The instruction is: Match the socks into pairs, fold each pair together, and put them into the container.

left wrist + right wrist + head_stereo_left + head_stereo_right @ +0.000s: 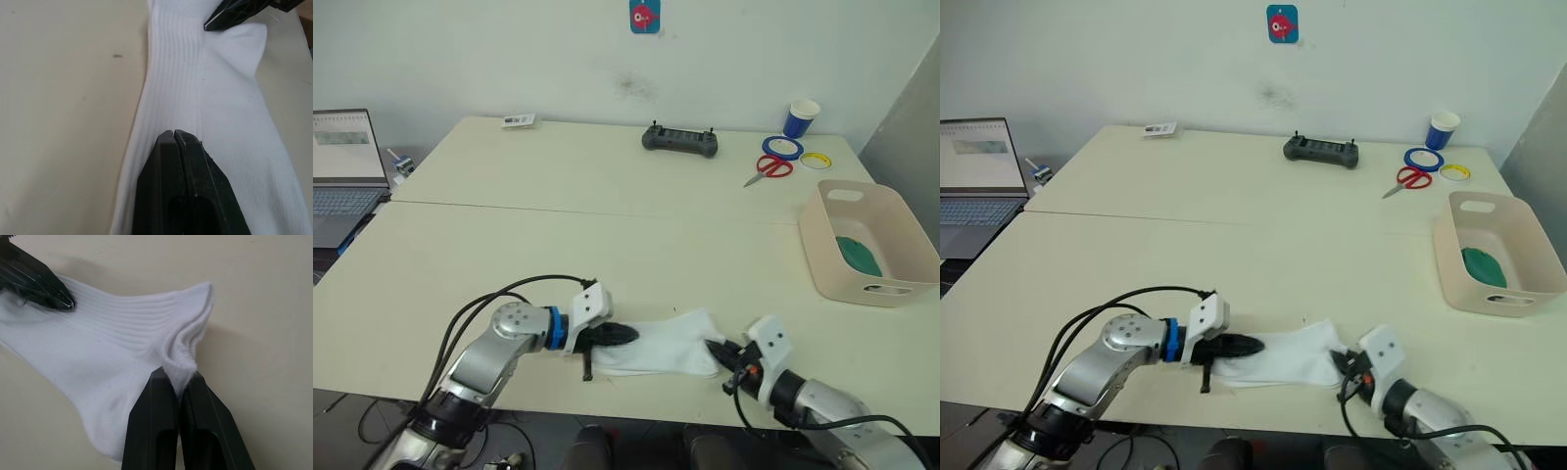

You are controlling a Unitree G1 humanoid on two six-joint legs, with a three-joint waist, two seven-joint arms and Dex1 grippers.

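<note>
The left arm [494, 352] is built of rounded silver-grey metal segments, with a disc-shaped joint cap carrying small dark screw holes. A bright blue ring sits at its wrist, followed by a white angular plastic housing. Black cables loop out from the white housing and run back along the arm toward the near edge. The left pincer [628, 334] ends in two slim, glossy black fingers [181, 196] tapering to a narrow point. The right arm [822, 403] is likewise silver-grey, with a white boxy wrist housing, a small red detail beside it and a thin black cable. The right pincer [713, 346] has matching black tapered fingers [156, 431].
</note>
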